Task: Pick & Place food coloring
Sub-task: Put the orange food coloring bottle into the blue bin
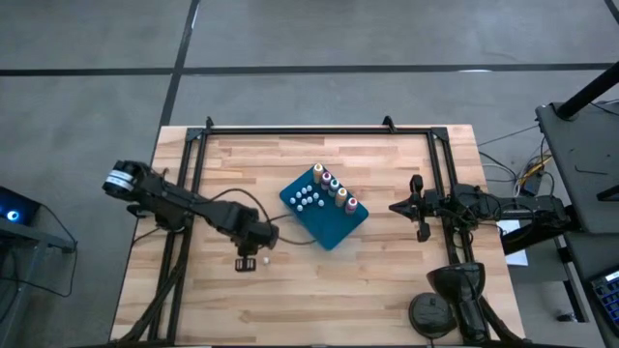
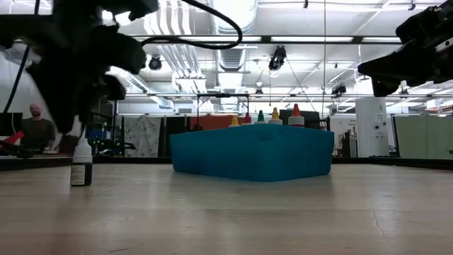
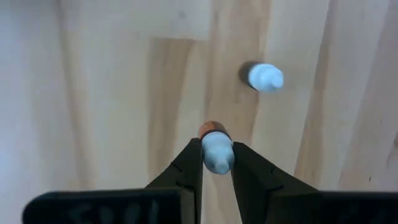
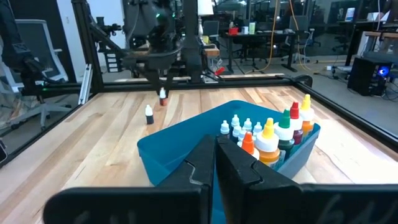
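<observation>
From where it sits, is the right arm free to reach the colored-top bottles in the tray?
Probably yes. The right gripper is shut, empty and beside the blue tray, with bare table between. The colored-top bottles line the tray's side facing it. The left gripper is busy on the tray's far side.

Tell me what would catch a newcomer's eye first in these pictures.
The blue tray at the table's middle, packed with small food coloring bottles, colored tops along one edge and white tops beside them. Next, the left gripper near the table's left front, shut on a white-capped bottle, with another white-capped bottle standing alone on the wood nearby.
</observation>
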{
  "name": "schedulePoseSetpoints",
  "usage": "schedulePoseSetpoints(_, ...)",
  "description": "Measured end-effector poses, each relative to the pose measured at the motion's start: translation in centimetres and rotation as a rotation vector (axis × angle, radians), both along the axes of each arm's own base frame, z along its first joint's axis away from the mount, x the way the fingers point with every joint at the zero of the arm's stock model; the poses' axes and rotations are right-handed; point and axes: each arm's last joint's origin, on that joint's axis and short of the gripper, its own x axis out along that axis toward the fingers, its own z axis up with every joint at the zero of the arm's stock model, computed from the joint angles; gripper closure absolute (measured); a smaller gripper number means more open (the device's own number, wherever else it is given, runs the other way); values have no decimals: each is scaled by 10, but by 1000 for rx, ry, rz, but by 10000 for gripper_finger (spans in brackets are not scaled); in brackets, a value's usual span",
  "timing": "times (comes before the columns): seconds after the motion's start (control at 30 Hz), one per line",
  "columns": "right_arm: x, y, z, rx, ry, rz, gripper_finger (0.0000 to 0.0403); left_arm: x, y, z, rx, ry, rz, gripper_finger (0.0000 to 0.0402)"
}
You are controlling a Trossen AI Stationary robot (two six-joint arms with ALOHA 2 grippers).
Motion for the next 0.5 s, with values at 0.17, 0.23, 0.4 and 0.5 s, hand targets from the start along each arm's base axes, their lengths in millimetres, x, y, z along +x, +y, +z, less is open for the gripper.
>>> schedulePoseSetpoints(0.17, 0, 0, 0, 0, 0, 0, 394, 9, 21, 19, 11, -5, 10, 360)
schedulePoseSetpoints(0.23, 0, 0, 0, -1, -1, 0, 394, 13, 31, 26, 14, -18, 19, 360)
schedulePoseSetpoints(0.4, 0, 0, 0, 0, -1, 0, 394, 23, 57, 42, 23, -73, 44, 360)
schedulePoseSetpoints(0.5, 0, 0, 0, -1, -1, 0, 394, 29, 71, 51, 28, -109, 69, 360)
